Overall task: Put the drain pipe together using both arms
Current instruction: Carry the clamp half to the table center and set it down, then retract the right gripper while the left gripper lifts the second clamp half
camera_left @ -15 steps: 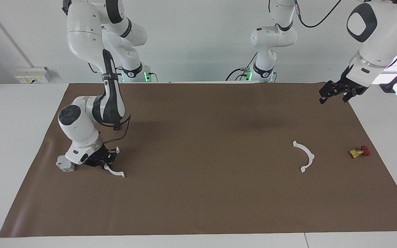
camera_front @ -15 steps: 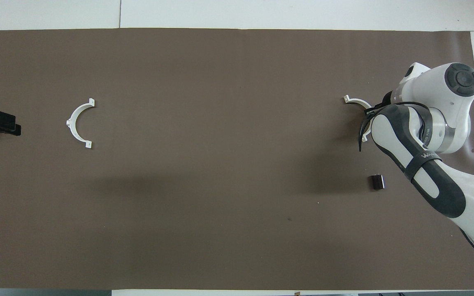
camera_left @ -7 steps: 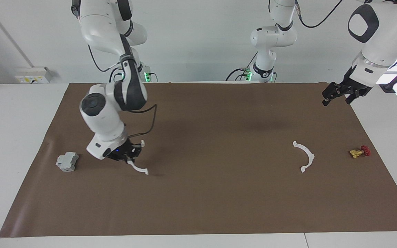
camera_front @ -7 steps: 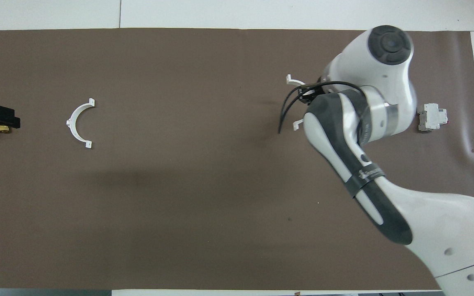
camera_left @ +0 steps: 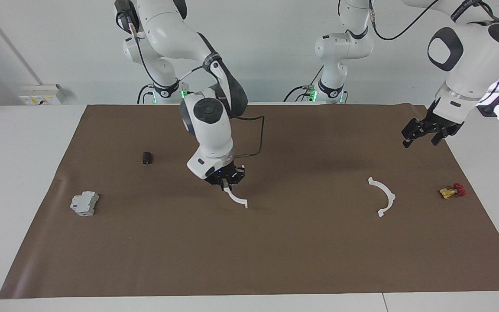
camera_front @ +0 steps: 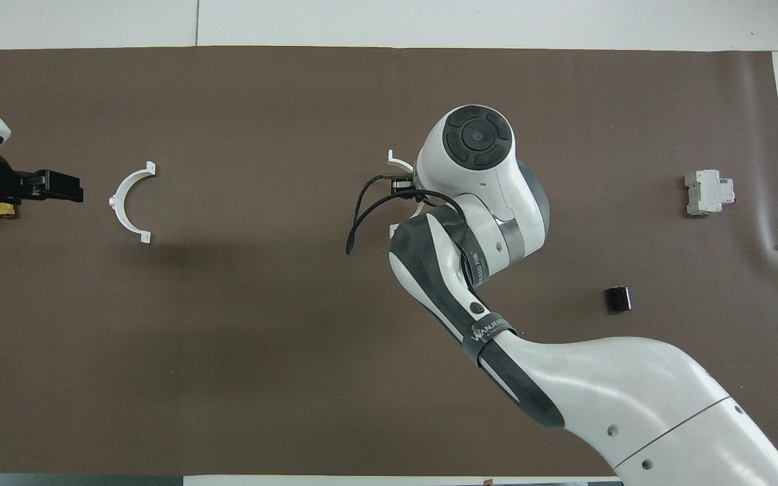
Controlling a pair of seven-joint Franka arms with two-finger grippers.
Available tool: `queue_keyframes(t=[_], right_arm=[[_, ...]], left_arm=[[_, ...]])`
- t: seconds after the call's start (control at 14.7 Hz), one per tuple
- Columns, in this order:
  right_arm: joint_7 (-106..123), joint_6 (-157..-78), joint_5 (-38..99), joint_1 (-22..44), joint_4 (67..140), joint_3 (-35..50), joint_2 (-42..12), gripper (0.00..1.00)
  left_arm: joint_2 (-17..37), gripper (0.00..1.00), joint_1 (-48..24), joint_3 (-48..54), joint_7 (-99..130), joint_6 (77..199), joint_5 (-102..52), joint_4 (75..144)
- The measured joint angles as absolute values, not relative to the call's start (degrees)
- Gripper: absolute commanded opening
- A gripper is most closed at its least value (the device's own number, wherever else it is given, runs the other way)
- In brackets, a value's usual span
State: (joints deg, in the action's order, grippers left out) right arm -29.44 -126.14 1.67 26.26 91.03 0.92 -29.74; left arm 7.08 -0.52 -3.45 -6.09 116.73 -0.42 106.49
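Over brown mat [camera_left: 275, 251], right hand [camera_left: 227, 184] — wrist bent down — grips half-ring [camera_left: 237, 199].

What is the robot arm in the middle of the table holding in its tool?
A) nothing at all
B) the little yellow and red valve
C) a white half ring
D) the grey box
C: the right tool is shut on a white half ring over the middle of the brown mat, while the grey box and the valve lie untouched on the mat.
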Motion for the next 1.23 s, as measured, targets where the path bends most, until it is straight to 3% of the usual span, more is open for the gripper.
queue_keyframes(t=[0.48,0.54,0.75,0.82,0.95,1.02,1.23], right_arm=[[-29.43,-134.31,1.50,28.01,98.03,0.98,-30.04,0.00],[-29.44,-135.39,1.50,28.01,98.91,0.96,-29.84,0.14],[-29.44,-137.67,1.49,28.00,100.93,0.94,-29.21,0.89],[-29.44,-137.68,1.48,27.94,100.98,0.92,-29.06,1.00],[-29.44,-136.69,1.45,27.52,99.46,0.88,-28.77,1.00],[-29.43,-133.49,1.36,27.29,96.85,0.81,-28.68,1.00],[-28.88,-122.52,1.03,24.86,88.54,0.13,-27.14,1.00]], left_arm=[[18.15,0.96,-0.53,-3.28,-8.13,133.90,-0.42,109.98],[19.43,0.96,-0.52,-3.28,-8.14,135.01,-0.42,110.10],[21.31,0.87,-0.26,-3.36,-8.22,137.75,-0.42,111.37],[21.32,0.70,-0.07,-3.42,-8.35,138.19,-0.42,111.68],[21.31,0.31,0.21,-3.42,-8.50,138.65,-0.42,111.76],[21.31,0.02,0.21,-3.39,-8.52,138.66,-0.42,111.76],[21.17,0.00,0.14,-3.09,-8.60,138.52,-0.42,111.76]])
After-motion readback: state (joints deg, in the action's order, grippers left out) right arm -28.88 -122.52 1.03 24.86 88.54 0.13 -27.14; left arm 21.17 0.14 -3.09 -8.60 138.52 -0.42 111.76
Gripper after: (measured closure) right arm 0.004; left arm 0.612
